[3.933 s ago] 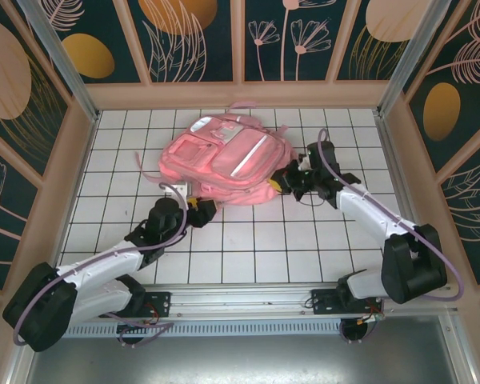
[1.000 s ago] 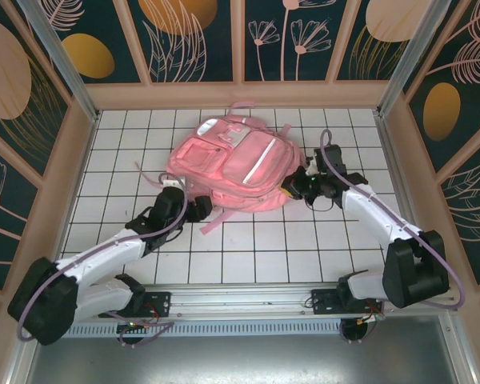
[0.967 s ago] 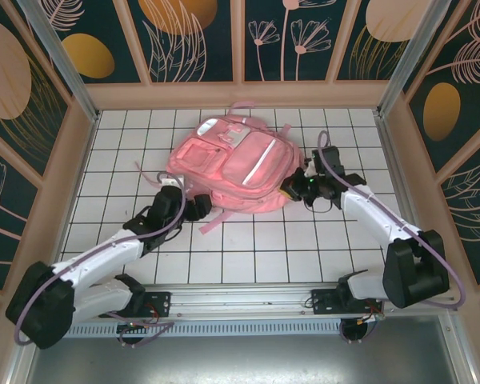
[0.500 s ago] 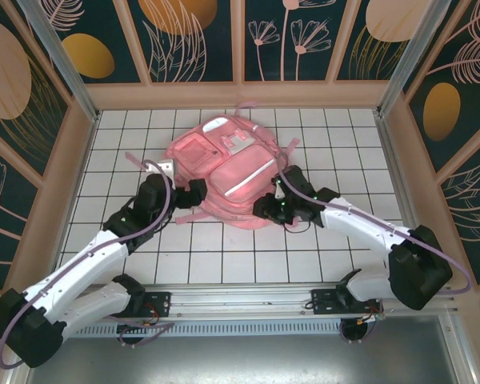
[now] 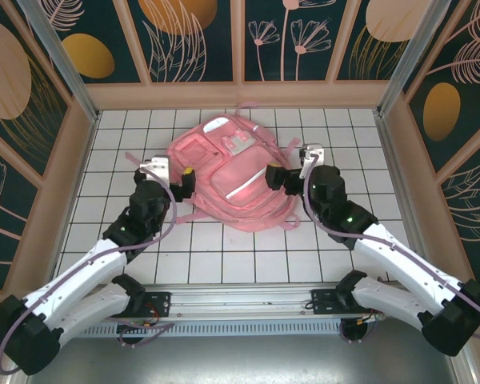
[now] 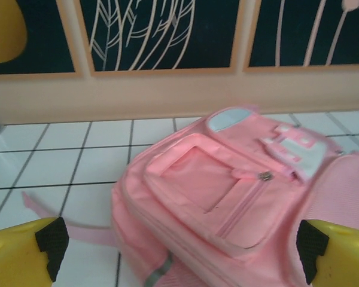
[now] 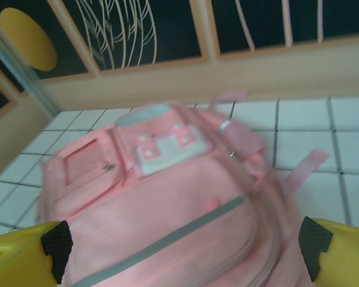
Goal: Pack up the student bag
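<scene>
We see the student bag lying front-up on the white tiled table. Its pale patch near the top is too blurred to read. The left gripper hangs at the bag's left edge and the right gripper at its right edge, both with fingers spread wide. Half a second ago the right gripper sat at the bag's near right corner.

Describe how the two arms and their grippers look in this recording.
The left arm and right arm are white-shelled links joined by bulky black joint housings, each trailed by a thin lilac cable. The left gripper and right gripper carry yellow fingers tipped with black pads.
</scene>
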Robot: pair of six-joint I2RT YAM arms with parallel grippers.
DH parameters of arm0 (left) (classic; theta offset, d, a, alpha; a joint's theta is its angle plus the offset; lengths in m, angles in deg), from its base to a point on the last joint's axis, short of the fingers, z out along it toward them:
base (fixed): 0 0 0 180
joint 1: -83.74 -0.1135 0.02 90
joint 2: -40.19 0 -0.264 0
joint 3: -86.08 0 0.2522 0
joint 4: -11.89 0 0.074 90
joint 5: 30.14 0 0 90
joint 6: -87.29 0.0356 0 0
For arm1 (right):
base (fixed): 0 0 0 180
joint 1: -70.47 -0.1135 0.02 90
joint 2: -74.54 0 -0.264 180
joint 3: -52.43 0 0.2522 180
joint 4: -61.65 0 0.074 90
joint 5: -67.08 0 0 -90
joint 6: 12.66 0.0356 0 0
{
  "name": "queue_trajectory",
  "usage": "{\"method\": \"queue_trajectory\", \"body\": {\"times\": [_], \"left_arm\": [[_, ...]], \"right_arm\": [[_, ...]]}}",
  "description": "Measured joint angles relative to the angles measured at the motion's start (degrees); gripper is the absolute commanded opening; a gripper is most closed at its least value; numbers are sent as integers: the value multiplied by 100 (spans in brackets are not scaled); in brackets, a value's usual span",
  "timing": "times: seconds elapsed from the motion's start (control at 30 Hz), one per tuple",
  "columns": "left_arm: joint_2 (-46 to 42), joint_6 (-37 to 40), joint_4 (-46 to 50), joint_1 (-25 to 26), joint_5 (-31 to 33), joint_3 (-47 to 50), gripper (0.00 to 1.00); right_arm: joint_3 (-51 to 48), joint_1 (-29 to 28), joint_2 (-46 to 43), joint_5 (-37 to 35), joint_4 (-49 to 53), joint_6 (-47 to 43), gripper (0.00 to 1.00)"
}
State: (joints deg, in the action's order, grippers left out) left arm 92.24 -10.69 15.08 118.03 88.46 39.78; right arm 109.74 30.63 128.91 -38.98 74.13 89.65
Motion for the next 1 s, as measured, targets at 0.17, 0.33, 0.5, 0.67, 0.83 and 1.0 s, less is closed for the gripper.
{"method": "queue_trajectory", "body": {"times": [0.17,0.33,0.5,0.67,0.83,1.0], "left_arm": [[31,140,-1150,-1073,26,778,99],[-90,-66,-1746,-2035,195,1526,99],[-219,-306,-2002,-2450,190,1860,99],[-96,-426,-2345,-2688,227,1982,99],[249,-723,-2579,-2951,302,2124,99],[752,-826,-2883,-3169,170,2149,99]], "right_arm": [[-227,979,562,-118,-1209,-597,99],[-166,2763,1731,413,-1915,28,99],[870,3165,3849,1714,-1840,326,95],[968,3195,4645,3335,-2022,782,86],[634,2883,4747,4236,-2551,1228,85],[-1012,2022,3696,4269,-3307,1587,87]]}}
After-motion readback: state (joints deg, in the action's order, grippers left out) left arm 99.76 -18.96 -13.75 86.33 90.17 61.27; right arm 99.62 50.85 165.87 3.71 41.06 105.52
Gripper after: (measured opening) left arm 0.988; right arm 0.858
